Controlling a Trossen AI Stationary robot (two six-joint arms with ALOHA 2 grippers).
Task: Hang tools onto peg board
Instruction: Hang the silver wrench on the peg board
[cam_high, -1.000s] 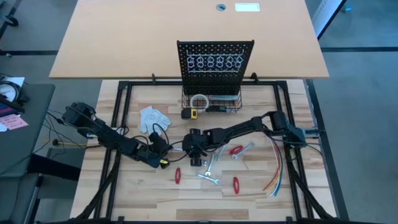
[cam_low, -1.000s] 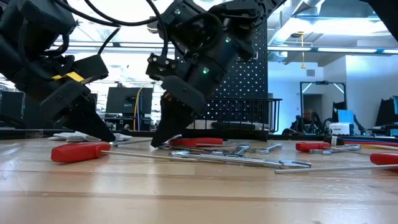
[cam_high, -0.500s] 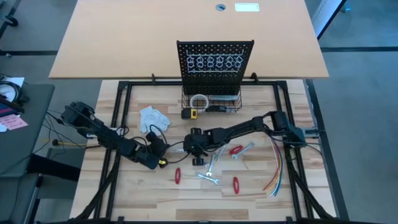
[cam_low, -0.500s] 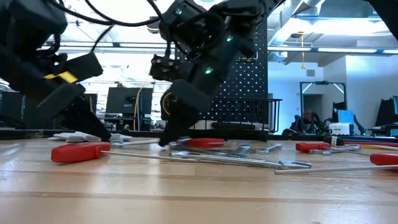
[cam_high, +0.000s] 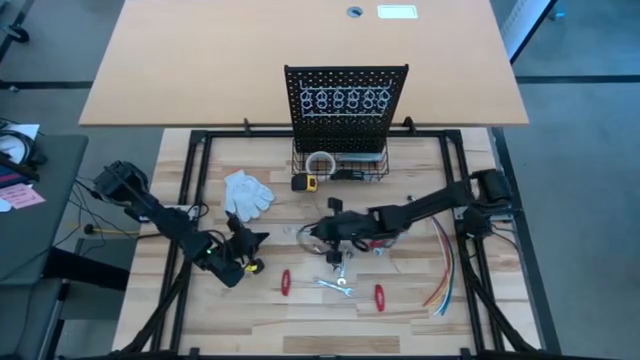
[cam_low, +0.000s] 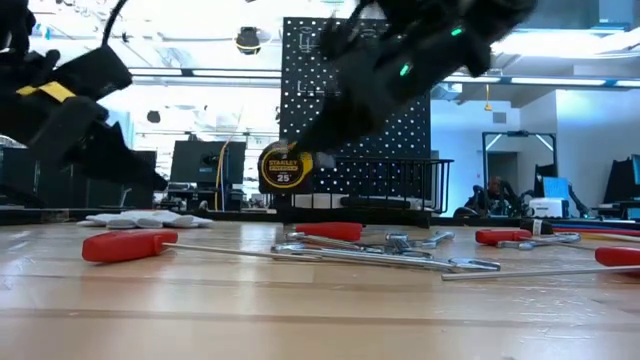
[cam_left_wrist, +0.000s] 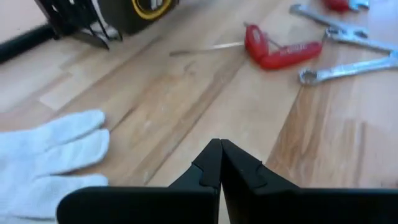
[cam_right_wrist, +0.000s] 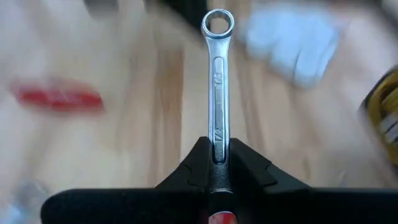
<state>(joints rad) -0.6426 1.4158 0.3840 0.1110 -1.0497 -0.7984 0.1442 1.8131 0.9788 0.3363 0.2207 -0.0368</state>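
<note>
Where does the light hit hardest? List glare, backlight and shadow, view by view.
Low view: the bright room behind turns both arms and the peg board into dark silhouettes. High view: even light, only faint shadows on the table. Right wrist view: the wrench clamped in the right gripper glints. Left wrist view: mild shine on the loose wrenches; the shut left gripper looks matte black.

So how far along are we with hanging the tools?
Nothing hangs yet: the peg board hooks look bare. In hand: the right gripper is shut on a silver wrench, lifted off the table. Left: red-handled tools and other wrenches lie on the wood. The left gripper waits shut beside the glove.
</note>
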